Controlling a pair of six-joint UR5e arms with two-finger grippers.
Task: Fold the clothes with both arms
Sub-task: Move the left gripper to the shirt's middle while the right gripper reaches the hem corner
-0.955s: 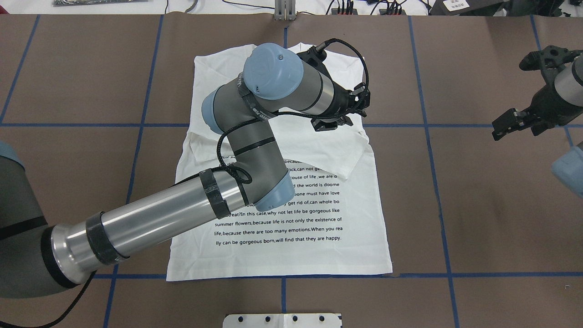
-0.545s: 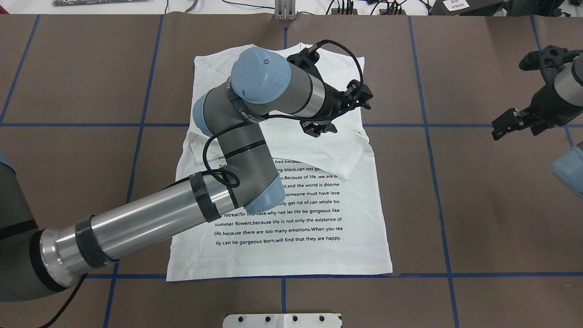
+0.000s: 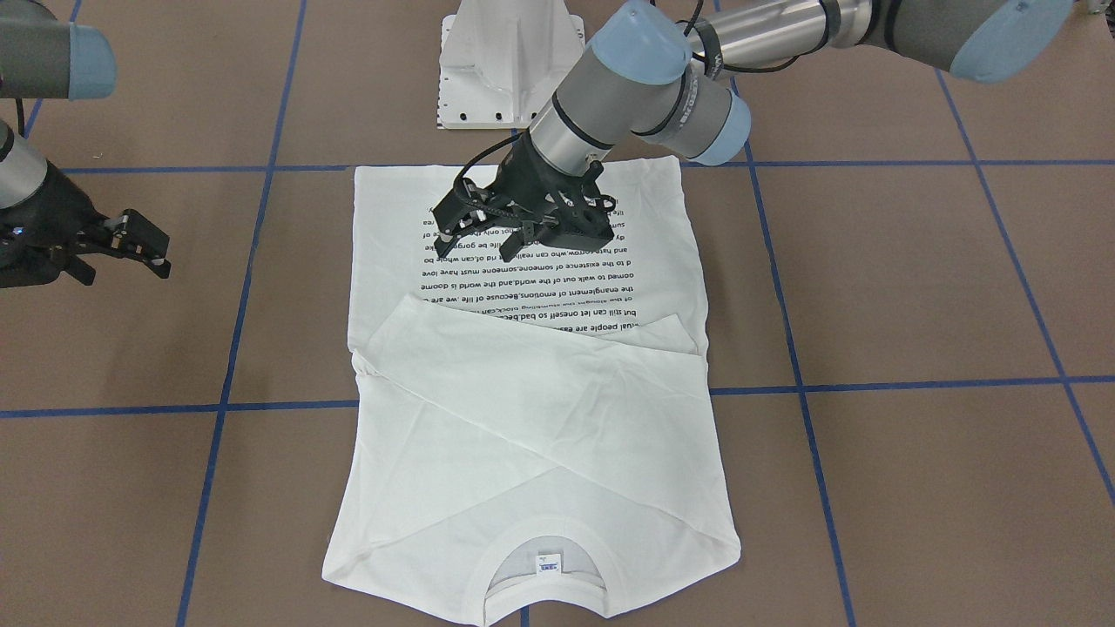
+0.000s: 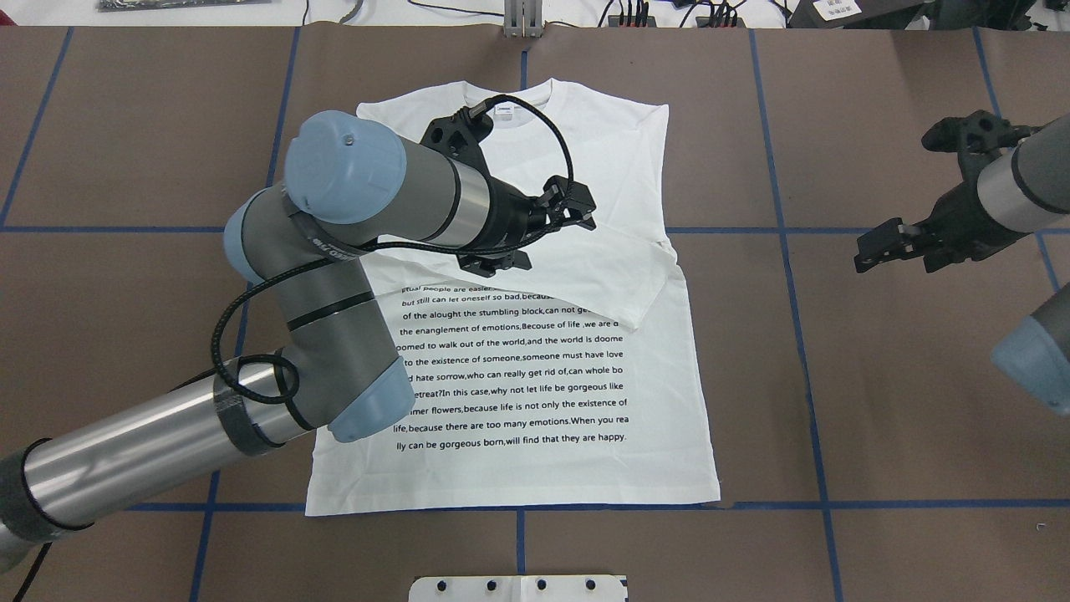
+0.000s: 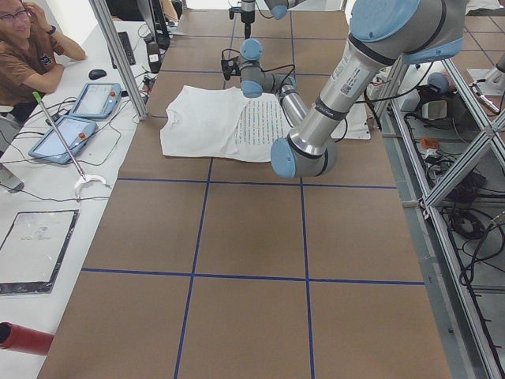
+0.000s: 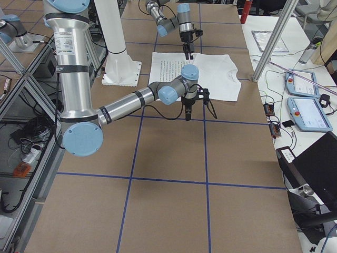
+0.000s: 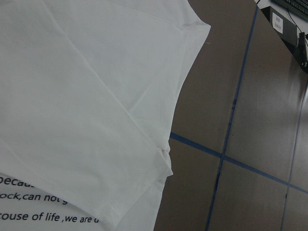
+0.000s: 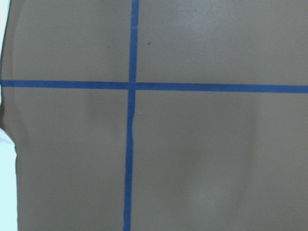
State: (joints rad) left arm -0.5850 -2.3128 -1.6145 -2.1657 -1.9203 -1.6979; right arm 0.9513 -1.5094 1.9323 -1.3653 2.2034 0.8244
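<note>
1. White shirt (image 4: 543,376): we find it flat on the brown table (image 4: 125,125), black print upward, both sleeves folded across its chest;
2. Left gripper (image 4: 539,234): we see it above the shirt's folded sleeves, jaws parted, empty;
3. Right gripper (image 4: 907,249): we note it well apart from the shirt, jaws parted, empty

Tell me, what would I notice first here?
A white shirt with a block of black printed text lies flat mid-table, its sleeves folded across the chest. The big left arm reaches over it, its open end effector empty above the cloth. The right end effector hangs off to the side over the bare brown table.
</note>
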